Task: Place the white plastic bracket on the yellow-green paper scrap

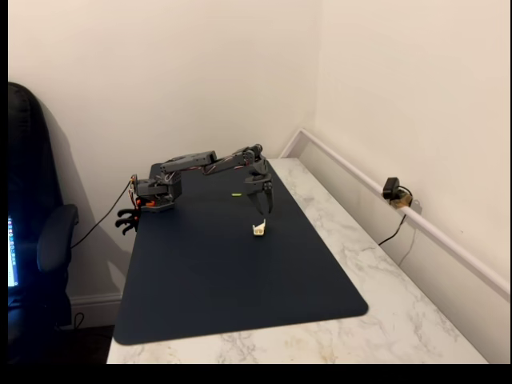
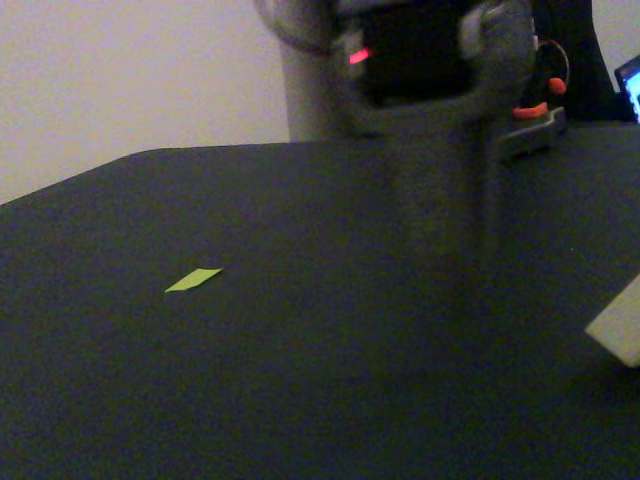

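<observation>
White plastic bracket [image 1: 258, 230] lies mid-mat [image 1: 200, 280]; gripper [image 1: 263, 205] apparently spread above; yellow-green paper scrap [image 1: 237, 194] beyond.

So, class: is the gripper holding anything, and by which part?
Nothing is held. The gripper hangs above the white plastic bracket, which lies on the dark mat.

We lose most of the white plastic bracket [image 2: 622, 325] past the right edge, and the gripper [image 2: 440, 200] looms blurred, its top cut off.
</observation>
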`<state>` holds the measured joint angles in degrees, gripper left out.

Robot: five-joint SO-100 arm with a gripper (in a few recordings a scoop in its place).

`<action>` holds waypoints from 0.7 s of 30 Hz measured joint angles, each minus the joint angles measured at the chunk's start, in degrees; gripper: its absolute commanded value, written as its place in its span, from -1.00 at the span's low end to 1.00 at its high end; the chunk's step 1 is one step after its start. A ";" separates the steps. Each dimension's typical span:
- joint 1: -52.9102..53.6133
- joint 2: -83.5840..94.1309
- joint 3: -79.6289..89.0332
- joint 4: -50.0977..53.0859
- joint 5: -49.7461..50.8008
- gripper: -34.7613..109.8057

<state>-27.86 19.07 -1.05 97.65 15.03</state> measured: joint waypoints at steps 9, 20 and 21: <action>8.17 14.77 15.38 0.00 0.44 -0.44; 13.80 25.05 26.72 0.00 0.09 -0.43; 14.06 25.75 27.69 0.00 0.09 -0.43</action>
<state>-13.80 44.82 26.63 97.65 15.12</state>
